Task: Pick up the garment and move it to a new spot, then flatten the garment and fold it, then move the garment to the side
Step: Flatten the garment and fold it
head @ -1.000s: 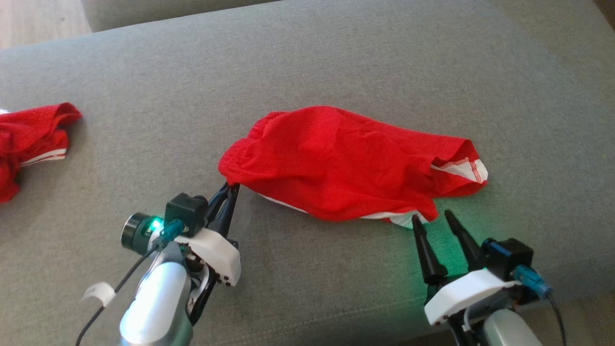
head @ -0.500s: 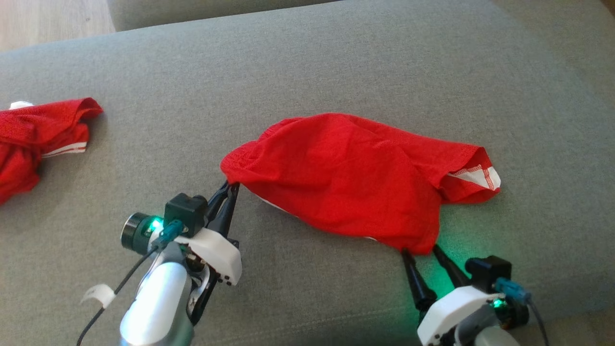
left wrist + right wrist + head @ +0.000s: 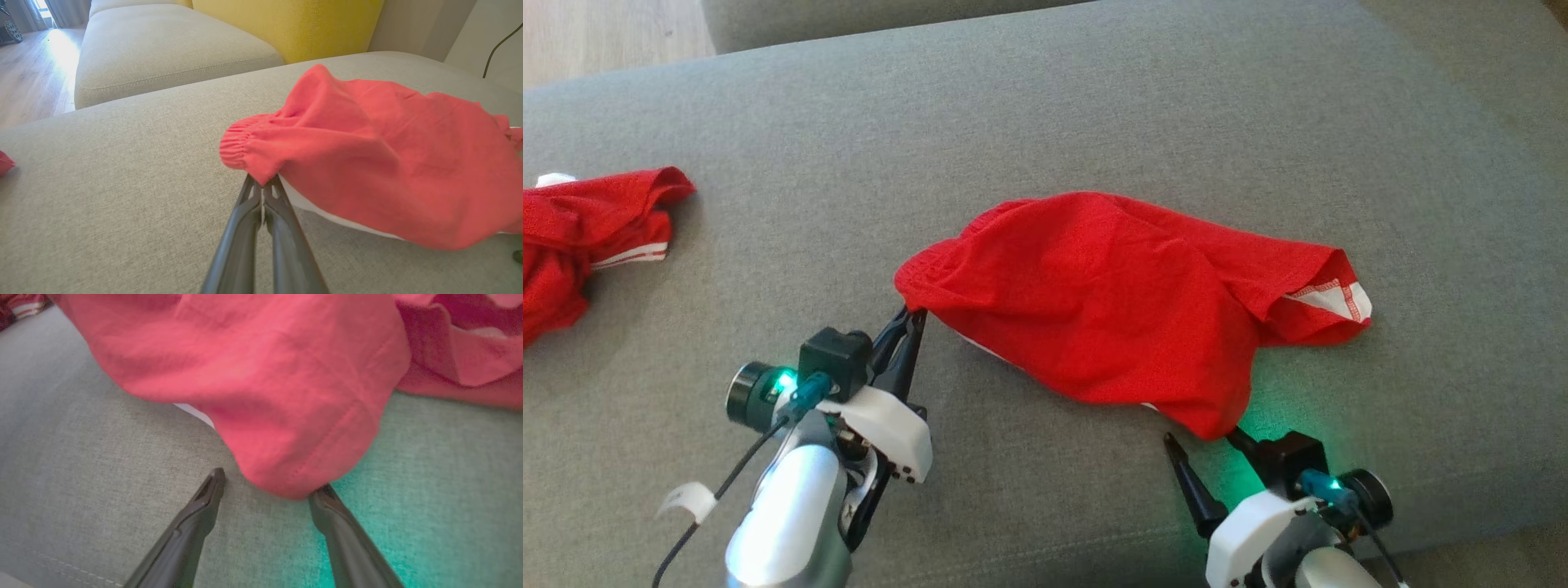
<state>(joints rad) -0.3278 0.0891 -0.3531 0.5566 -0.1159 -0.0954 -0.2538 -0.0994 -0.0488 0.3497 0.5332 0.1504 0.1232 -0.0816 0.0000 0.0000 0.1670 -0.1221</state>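
The garment [image 3: 1111, 302] is a pair of red shorts with white trim, lying rumpled in the middle of the grey sofa cushion [image 3: 1094, 98]. My left gripper [image 3: 916, 314] is shut on its gathered waistband corner at the left end. In the left wrist view that gripper [image 3: 263, 183] pinches the garment [image 3: 388, 163] and holds the corner slightly off the cushion. My right gripper [image 3: 1202, 438] stands open at the garment's near right corner. In the right wrist view the red hem [image 3: 253, 375] hangs between the tips of the open gripper [image 3: 269, 482] and touches the right finger.
A second red garment [image 3: 580, 229] with white stripes lies bunched at the cushion's far left. Beyond it is wooden floor [image 3: 605, 33]. A yellow back cushion [image 3: 286, 24] and another grey seat [image 3: 163, 49] stand behind. The cushion's front seam [image 3: 61, 571] is just below my right gripper.
The head camera has shifted a little. My right gripper has moved back toward the front edge and leftward, still open, and the garment's near corner now reaches further forward. The left gripper has kept its hold.
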